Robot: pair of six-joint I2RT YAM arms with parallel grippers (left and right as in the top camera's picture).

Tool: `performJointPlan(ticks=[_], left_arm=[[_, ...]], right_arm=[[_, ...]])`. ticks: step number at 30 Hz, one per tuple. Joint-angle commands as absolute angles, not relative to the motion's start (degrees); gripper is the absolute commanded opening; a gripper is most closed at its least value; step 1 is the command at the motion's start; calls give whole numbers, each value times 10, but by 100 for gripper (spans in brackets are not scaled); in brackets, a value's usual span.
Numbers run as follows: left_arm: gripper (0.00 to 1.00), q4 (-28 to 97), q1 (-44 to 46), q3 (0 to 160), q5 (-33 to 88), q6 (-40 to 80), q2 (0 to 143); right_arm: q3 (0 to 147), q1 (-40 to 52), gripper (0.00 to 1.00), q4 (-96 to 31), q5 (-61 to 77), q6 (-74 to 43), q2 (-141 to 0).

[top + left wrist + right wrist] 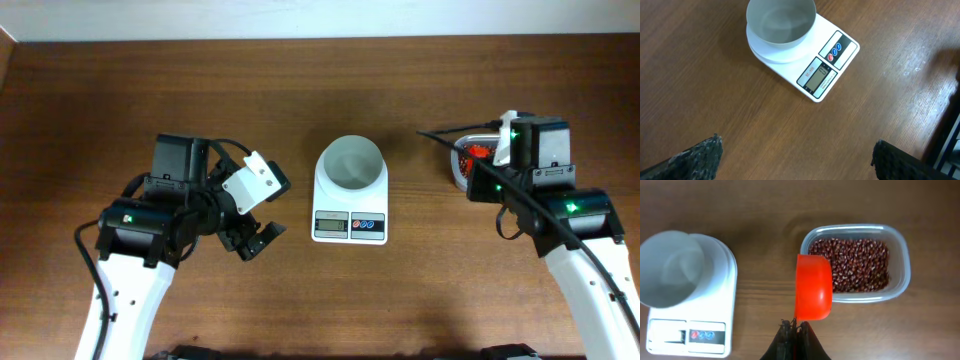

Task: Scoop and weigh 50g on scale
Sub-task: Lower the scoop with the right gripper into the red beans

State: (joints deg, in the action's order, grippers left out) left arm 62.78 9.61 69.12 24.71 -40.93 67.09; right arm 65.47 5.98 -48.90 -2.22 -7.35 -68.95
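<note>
The white scale stands mid-table with its empty round white bowl on top; both also show in the left wrist view, scale and bowl, and at the left of the right wrist view, scale. My right gripper is shut on the handle of a red scoop, whose cup hangs over the left end of the clear tub of red beans. To the left of the scale, my left gripper hangs wide open above bare wood, holding nothing.
In the overhead view the right arm covers most of the tub. The left arm sits left of the scale. The table's far edge runs along the top.
</note>
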Motion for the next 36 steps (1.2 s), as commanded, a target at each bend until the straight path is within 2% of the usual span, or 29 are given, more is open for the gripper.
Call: performJointPlan(ticks=[1, 10, 14, 19, 29, 36], left_arm=[[99, 627, 93, 702, 257, -404, 673], [99, 627, 93, 702, 257, -404, 673], [99, 627, 93, 702, 257, -404, 673], [99, 627, 93, 702, 257, -404, 673], [99, 627, 93, 702, 257, -404, 673], [99, 627, 93, 702, 257, -404, 673]], right_arm=[[651, 56, 4, -486, -23, -8, -694], [650, 56, 4, -501, -37, -8, -738], [650, 56, 4, -507, -37, 43, -740], [650, 56, 4, -505, -74, 49, -763], [650, 53, 4, -416, -163, 56, -828], [650, 1, 4, -394, -170, 55, -884]])
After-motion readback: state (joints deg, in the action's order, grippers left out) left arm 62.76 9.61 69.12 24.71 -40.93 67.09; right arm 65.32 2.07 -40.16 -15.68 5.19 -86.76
